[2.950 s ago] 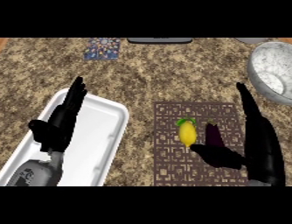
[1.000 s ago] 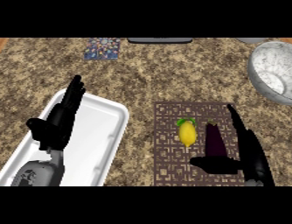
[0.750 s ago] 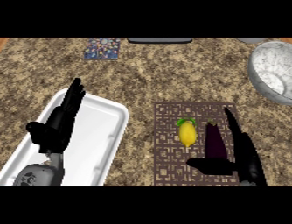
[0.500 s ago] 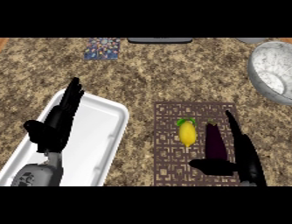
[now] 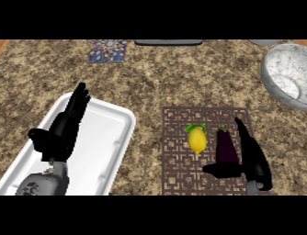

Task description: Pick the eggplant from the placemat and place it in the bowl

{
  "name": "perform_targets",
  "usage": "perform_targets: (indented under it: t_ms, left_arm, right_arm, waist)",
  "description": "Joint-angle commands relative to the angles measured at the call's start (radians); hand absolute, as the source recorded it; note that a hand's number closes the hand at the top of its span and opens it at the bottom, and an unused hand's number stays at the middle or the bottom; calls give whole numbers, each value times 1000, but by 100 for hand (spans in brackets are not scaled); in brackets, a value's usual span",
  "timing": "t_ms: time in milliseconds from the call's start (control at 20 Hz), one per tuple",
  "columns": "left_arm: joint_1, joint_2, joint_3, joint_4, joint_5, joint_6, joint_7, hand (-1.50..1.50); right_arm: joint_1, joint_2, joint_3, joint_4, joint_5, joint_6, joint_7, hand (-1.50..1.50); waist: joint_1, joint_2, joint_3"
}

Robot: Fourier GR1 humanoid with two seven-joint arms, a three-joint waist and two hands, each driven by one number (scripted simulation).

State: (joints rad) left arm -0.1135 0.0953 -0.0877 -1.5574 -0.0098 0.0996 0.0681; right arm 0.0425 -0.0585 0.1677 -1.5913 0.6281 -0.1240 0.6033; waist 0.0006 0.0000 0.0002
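Eggplant (image 5: 224, 146) mostly visible beside right robot hand (image 5: 251, 158)

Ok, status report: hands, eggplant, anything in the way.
Right hand open alongside eggplant, thumb under its near end. Left hand open, resting over white tray. Eggplant on placemat, not lifted. Lemon close beside it; bowl far right.

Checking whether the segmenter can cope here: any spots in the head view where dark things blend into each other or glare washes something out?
Head view: the dark eggplant merges with the black right hand beside it and the dark placemat; the bowl shows a bright patch inside; the lemon stands out cleanly; the left hand contrasts well over the white tray.
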Motion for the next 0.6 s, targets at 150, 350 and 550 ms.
perform_targets:
  t_ms: [150, 350, 550]
  left_arm:
    - [-39, -9, 18, 53, -19, -3, -1, 0]
    - [-65, -12, 27, 18, -12, -2, 37, 0]
    - [-80, -28, 24, 36, -20, -4, 44, 0]
  right_arm:
    - [-67, -17, 38, 126, -2, 73, -99, 150]
    - [8, -40, 102, 105, 49, 74, -171, 150]
    - [-30, 6, 84, 117, 37, 50, -167, 150]
  waist:
    - [4, 2, 0]
    - [-3, 0, 0]
    - [-2, 0, 0]
